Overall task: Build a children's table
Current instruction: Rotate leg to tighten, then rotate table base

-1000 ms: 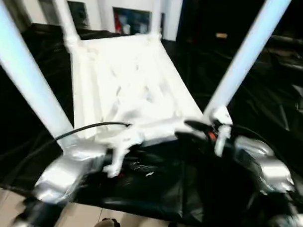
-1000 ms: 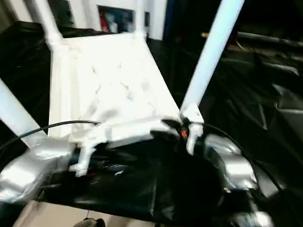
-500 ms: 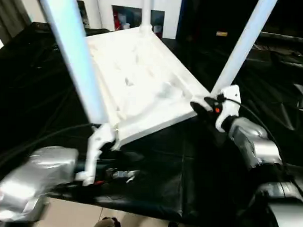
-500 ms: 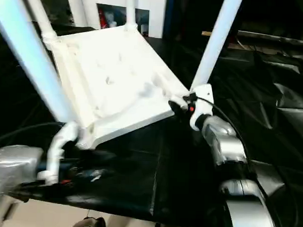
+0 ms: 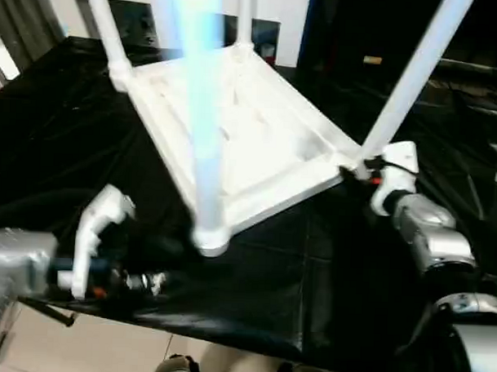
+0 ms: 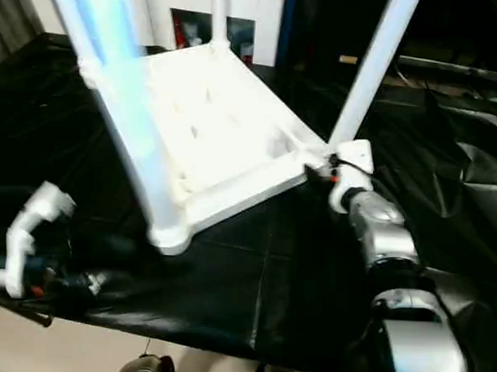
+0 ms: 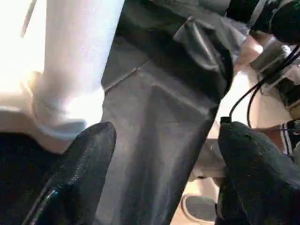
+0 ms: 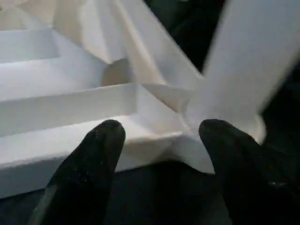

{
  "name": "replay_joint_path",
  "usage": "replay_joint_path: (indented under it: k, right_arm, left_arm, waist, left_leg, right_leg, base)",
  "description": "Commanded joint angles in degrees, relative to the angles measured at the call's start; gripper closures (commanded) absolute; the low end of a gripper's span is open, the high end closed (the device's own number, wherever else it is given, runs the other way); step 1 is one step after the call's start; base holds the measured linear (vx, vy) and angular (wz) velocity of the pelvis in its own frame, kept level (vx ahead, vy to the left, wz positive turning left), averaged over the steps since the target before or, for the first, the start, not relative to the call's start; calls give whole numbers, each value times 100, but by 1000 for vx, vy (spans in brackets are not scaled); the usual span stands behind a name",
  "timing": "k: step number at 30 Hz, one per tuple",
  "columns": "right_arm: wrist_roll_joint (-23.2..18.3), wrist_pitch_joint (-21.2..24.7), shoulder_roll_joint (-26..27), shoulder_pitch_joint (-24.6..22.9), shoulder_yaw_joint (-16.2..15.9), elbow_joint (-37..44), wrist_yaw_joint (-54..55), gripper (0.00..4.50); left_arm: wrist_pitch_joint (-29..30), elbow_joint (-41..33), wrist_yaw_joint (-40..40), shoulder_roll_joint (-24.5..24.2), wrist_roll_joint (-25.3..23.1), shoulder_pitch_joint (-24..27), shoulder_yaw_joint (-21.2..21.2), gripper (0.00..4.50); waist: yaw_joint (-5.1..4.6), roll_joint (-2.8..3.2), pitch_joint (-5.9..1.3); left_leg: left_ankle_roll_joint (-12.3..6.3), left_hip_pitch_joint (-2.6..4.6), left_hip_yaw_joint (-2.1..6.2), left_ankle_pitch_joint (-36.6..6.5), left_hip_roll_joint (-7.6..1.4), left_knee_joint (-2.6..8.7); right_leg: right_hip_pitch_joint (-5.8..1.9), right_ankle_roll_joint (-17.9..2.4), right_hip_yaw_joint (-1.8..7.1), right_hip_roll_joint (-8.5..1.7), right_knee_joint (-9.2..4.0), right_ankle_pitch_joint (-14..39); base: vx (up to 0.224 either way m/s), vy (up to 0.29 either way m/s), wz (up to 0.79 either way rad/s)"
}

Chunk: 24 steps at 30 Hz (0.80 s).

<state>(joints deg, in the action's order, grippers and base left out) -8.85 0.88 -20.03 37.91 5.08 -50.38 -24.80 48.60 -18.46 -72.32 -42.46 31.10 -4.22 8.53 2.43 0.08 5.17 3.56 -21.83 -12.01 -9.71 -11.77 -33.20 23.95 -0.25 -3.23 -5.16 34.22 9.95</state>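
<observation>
table: children's table (image 5: 258, 145) lies upside down on black sheet (image 5: 311, 278), legs pointing up (ribbed underside showing) | right gripper (image 8: 161, 136): fingers spread, either side of the near right corner socket at its rim, firm grip unclear | left gripper (image 7: 164, 140): wide open, empty, just off near left leg (image 5: 202, 152)

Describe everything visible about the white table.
The table is all white, plastic by its look, and lies upside down on black sheeting, ribbed underside up. Four long round legs stand up from sockets at the corners; the near leg is blurred. The top sits tilted, one corner nearest the camera. The right pincer is at the right-hand corner, one finger on either side of the rim by that leg's socket. The left pincer stands open beside the near corner, apart from it.
</observation>
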Motion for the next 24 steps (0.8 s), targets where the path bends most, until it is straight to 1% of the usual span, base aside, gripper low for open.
replay_joint_path:
  k: [1, 2, 3, 4, 6, 8, 9, 11, 12, 13, 14, 15, 17, 18, 19, 20, 21, 22, 23, 24]
  right_arm:
    - [-45, -82, -65, 27, 117, -14, -274, 141]
    - [-69, -82, -65, 5, 102, 40, -440, 141]
    - [-74, -82, -65, 0, 99, 51, -476, 141]
    - [-88, -87, -65, -30, 67, 113, -643, 141]
    - [-93, -92, -66, -46, 42, 145, -741, 141]
    - [-173, -128, -35, -160, -70, 267, -1053, 141]
    - [-173, -128, -35, -160, -70, 267, -1053, 141]
    - [-249, -67, 34, -404, -182, 606, -1265, 141]
    - [-249, -67, 34, -404, -182, 606, -1265, 141]
    - [-251, -18, 93, -560, -195, 815, -1293, 141]
    - [-253, -9, 108, -594, -194, 857, -1285, 141]
    - [-253, -9, 108, -594, -194, 857, -1285, 141]
    - [-197, -19, 175, -749, -160, 1015, -1080, 141]
    - [-153, -53, 206, -813, -136, 1069, -932, 141]
    - [-75, -94, 236, -880, -64, 1123, -601, 141]
    - [-75, -94, 236, -880, -64, 1123, -601, 141]
    - [-44, -101, 249, -917, -24, 1159, -443, 141]
    - [37, -79, 288, -979, 115, 1162, 79, 141]
    - [79, -46, 313, -994, 188, 1105, 379, 141]
    - [94, -37, 316, -995, 188, 1081, 425, 141]
  left_arm:
    - [-7, -58, 3, -209, 71, -5, 130, 32]
    - [-64, -29, 22, -270, 48, 1, 138, 25]
    - [-76, -23, 26, -283, 43, 2, 139, 21]
    - [-245, 62, 127, -246, -18, -58, 168, 14]
    - [-363, 124, 198, -208, -56, -107, 186, 6]
    - [-618, 283, 501, 163, -144, -398, 186, 6]
    - [-618, 283, 501, 163, -144, -398, 186, 6]
    - [-824, 447, 811, 524, -260, -689, -16, 6]
    - [-824, 447, 811, 524, -260, -689, -16, 6]
    - [-992, 581, 966, 706, -320, -847, -208, 6]
    - [-1034, 616, 992, 751, -335, -883, -250, 6]
    - [-1034, 616, 992, 751, -335, -883, -250, 6]
    - [-1218, 818, 1127, 1029, -396, -1083, -439, 6]
    - [-1299, 935, 1188, 1176, -431, -1196, -537, 6]
    - [-1362, 1076, 1219, 1373, -425, -1336, -632, 6]
    - [-1362, 1076, 1219, 1373, -425, -1336, -632, 6]
    - [-1397, 1148, 1230, 1477, -426, -1405, -671, 6]
    - [-1414, 1282, 1184, 1745, -335, -1567, -760, 6]
    - [-1409, 1319, 1130, 1887, -260, -1637, -809, 6]
    - [-1409, 1329, 1120, 1919, -246, -1652, -825, 6]
  waist:
    - [-43, 17, -351]
    - [-48, 15, -355]
    - [-59, 12, -344]
    - [-71, -20, -332]
    - [-70, -14, -334]
    - [-69, -36, -336]
    - [-50, -13, -338]
    - [-42, -26, -349]
    - [-48, -37, -348]
    - [-31, -39, -349]
    - [-19, -36, -353]
    - [-26, -47, -366]
    - [-36, -38, -359]
    - [-27, -37, -377]
    - [-29, -36, -382]
    - [-31, -42, -382]
    - [-29, -44, -391]
    - [-27, -10, -400]
    - [-28, -13, -409]
    - [-37, -24, -406]
  left_leg:
    - [-71, 132, 47, -1265, -80, 372]
    - [-102, 127, 50, -1278, -80, 365]
    - [-156, 118, 53, -1318, -88, 363]
    - [-180, 98, 55, -1328, -89, 365]
    - [-185, 101, 59, -1267, -94, 357]
    - [-205, 119, 49, -1230, -108, 343]
    - [-185, 122, 57, -1223, -110, 339]
    - [-195, 129, 62, -1202, -117, 338]
    - [-210, 111, 63, -1180, -112, 344]
    - [-216, 132, 60, -1192, -117, 339]
    - [-213, 122, 60, -1194, -112, 339]
    - [-205, 101, 77, -1136, -109, 344]
    - [-181, 112, 66, -1163, -105, 343]
    - [-167, 124, 67, -1165, -104, 331]
    - [-137, 116, 70, -1136, -100, 332]
    - [-130, 122, 61, -1137, -93, 326]
    - [-124, 115, 67, -1129, -93, 323]
    - [-111, 112, 67, -1106, -89, 321]
    - [-75, 130, 63, -1079, -88, 315]
    - [-58, 112, 65, -1064, -83, 318]
  right_leg:
    - [-264, -1384, 222, -155, -297, 915]
    - [-268, -1376, 224, -159, -298, 944]
    - [-264, -1360, 223, -167, -309, 1067]
    - [-271, -1342, 221, -166, -322, 1145]
    - [-269, -1326, 227, -177, -323, 1253]
    - [-249, -1359, 238, -169, -325, 1241]
    - [-247, -1373, 240, -178, -316, 1236]
    - [-248, -1387, 238, -174, -302, 1134]
    - [-261, -1374, 236, -162, -301, 1100]
    - [-243, -1380, 242, -171, -305, 1091]
    - [-250, -1369, 244, -172, -312, 1116]
    - [-273, -1370, 237, -183, -291, 1097]
    - [-257, -1357, 244, -177, -324, 1149]
    - [-260, -1366, 244, -184, -311, 1130]
    - [-265, -1341, 247, -186, -316, 1141]
    - [-259, -1337, 250, -184, -321, 1157]
    - [-271, -1348, 247, -190, -307, 1133]
    - [-275, -1326, 249, -182, -309, 1106]
    - [-263, -1345, 245, -178, -304, 1034]
    - [-273, -1341, 244, -175, -301, 1013]
  base:
    - [0, 0, 0]
    - [0, 0, 0]
    - [0, 0, 0]
    - [0, 0, 0]
    - [0, 0, 0]
    - [0, 0, 0]
    - [0, 0, 0]
    - [0, 0, 0]
    - [0, 0, 0]
    - [0, 0, 0]
    - [0, 0, 0]
    - [0, 0, 0]
    - [0, 0, 0]
    - [0, 0, 0]
    - [0, 0, 0]
    - [0, 0, 0]
    - [0, 0, 0]
    - [0, 0, 0]
    - [0, 0, 0]
    - [0, 0, 0]
